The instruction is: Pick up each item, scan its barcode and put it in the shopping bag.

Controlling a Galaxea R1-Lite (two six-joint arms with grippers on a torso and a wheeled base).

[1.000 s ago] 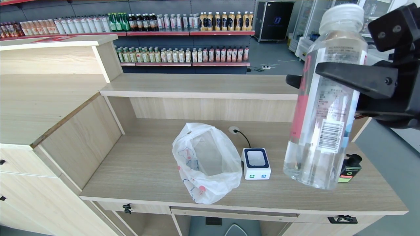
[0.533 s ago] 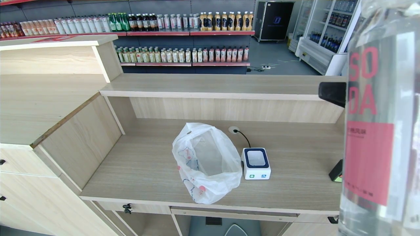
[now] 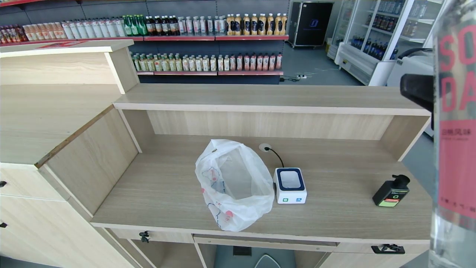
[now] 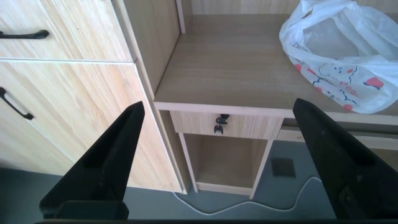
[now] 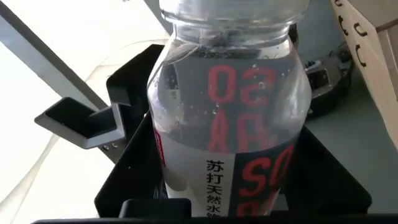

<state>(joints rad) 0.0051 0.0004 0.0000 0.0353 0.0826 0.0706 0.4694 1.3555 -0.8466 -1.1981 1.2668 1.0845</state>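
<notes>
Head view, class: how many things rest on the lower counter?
3: a shopping bag in the middle, a scanner beside it, a small black pump bottle near the right end. The bag may hide more.

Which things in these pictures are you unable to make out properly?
Soda bottle: cap and base cut off by the picture's edges, head view.
Shopping bag: bottom hidden by its own crumpled plastic, head view.
Black pump bottle: label too small to read, head view.
</notes>
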